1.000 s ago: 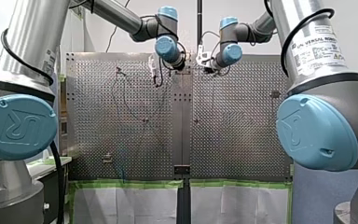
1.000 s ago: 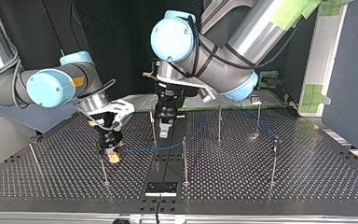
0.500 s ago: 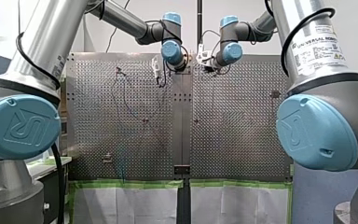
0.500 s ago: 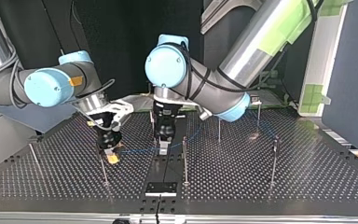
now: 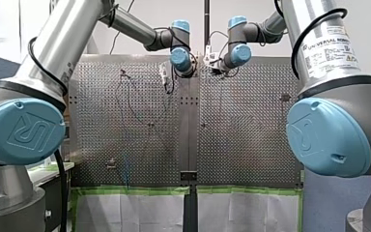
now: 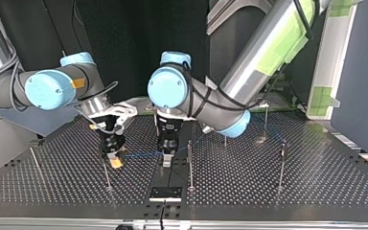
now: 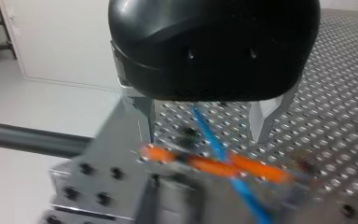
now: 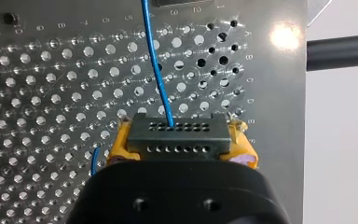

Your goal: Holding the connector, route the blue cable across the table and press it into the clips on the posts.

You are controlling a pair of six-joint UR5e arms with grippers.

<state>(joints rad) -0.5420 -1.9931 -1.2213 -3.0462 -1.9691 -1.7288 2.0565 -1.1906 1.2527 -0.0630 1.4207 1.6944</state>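
right gripper [image 6: 115,161]: we have it clamped on the connector [image 8: 177,136], at the top view's left | cable [image 8: 156,65]: runs from it between the left gripper [image 7: 205,133] fingers, which stand apart astride it | advice: we should close lightly, hold the line taut, guide it over the near post [image 6: 189,160] and press down squarely

Table [image 6: 311,187] is a dark perforated metal slab with a plain strip down the middle. Thin posts [image 6: 189,163] stand upright around it, a small dark plate [image 6: 165,193] sits at the strip's near end, and a blue cable [image 8: 154,60] trails over the holes.
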